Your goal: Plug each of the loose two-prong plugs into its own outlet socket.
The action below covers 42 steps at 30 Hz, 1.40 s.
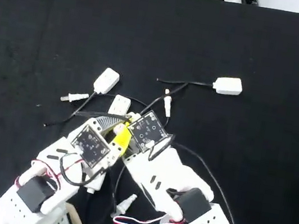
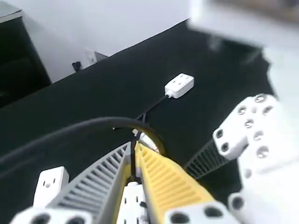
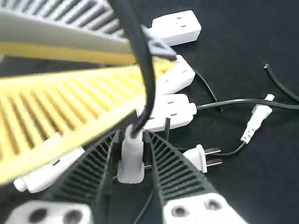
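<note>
To seat the white plug (image 3: 130, 163) cleanly, I judge I must square it to the nearest outlet socket (image 3: 170, 109) before pushing, and keep its cord (image 3: 140, 84) from snagging. My right gripper (image 3: 132, 136) is narrowed onto that plug, fingers pressing both its sides. Close over it, the left gripper (image 2: 134, 147) has its fingers drawn together at the tips; whether they pinch anything I cannot tell. The socket lies just beyond, a loose plug (image 3: 202, 158) beside it.

Left gripper (image 2: 133, 148); right gripper (image 3: 131, 140); seemingly clamped
</note>
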Available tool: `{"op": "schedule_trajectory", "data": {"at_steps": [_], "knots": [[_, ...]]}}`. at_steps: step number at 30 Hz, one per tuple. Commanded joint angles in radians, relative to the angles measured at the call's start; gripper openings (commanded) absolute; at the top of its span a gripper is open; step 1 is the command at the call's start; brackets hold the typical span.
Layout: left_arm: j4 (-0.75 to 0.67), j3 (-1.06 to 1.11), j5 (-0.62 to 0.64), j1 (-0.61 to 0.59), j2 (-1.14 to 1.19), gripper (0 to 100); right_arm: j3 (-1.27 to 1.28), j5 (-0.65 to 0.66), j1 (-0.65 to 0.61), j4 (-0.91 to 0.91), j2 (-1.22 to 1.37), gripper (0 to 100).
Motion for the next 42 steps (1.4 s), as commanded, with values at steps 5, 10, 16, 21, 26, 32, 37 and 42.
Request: {"op": "schedule_trajectory", "data": {"at_steps": [5,10,16,21,26,32,37,42], "knots": [[-0.071,-0.082,-0.009,0.081,-0.008,3,-0.004,0.011,0.025,-0.005,-0.008,1.1],[-0.063,-0.074,-0.009,0.081,-0.008,3,-0.007,0.006,0.026,-0.005,-0.008,1.1],[-0.012,-0.110,-0.009,-0.015,-0.008,3,-0.012,0.003,0.064,-0.006,-0.008,1.1],[0.052,-0.125,-0.009,-0.182,-0.008,3,-0.067,-0.025,0.239,0.000,-0.008,1.1],[0.264,-0.128,-0.020,-0.351,-0.008,3,-0.104,-0.207,0.371,0.000,0.001,1.1],[0.385,-0.225,-0.176,-0.565,-0.006,3,-0.082,-0.305,0.374,0.002,0.002,1.1],[0.473,-0.289,-0.121,-0.650,-0.006,3,-0.039,-0.373,0.376,-0.005,0.002,1.1],[0.529,-0.375,-0.114,-0.682,0.086,3,-0.030,-0.379,0.376,0.000,0.002,1.1]]}}
